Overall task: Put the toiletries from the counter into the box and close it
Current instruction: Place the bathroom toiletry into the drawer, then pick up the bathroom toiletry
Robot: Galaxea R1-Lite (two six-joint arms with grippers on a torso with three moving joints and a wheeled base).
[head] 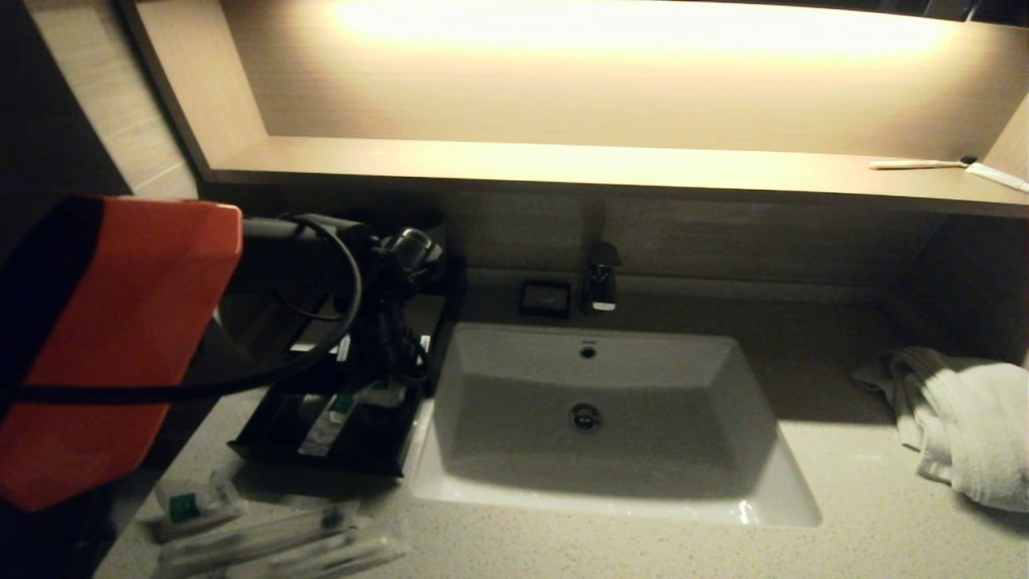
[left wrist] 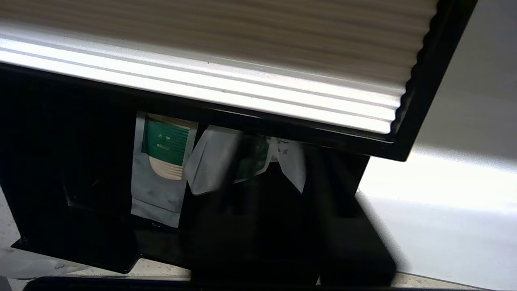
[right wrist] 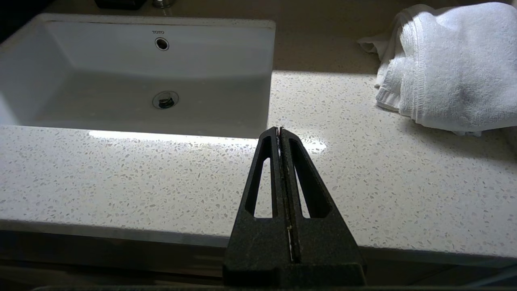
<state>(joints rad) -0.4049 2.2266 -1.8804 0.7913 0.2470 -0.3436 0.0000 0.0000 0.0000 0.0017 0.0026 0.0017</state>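
Toiletries [head: 265,539] lie before the box [head: 321,438], left gripper [head: 390,378] above its drawer, opening unclear.

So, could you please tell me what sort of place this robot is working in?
Most likely a hotel bathroom vanity: a white basin with a tap set in a speckled stone counter, a folded white towel, and wrapped toiletries beside a black box.

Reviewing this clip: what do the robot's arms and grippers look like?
The left arm has a bulky orange shell with a black band, then dark links with a looping black cable. The right gripper is matte black, its two tapered fingers each pierced by a long triangular cutout.
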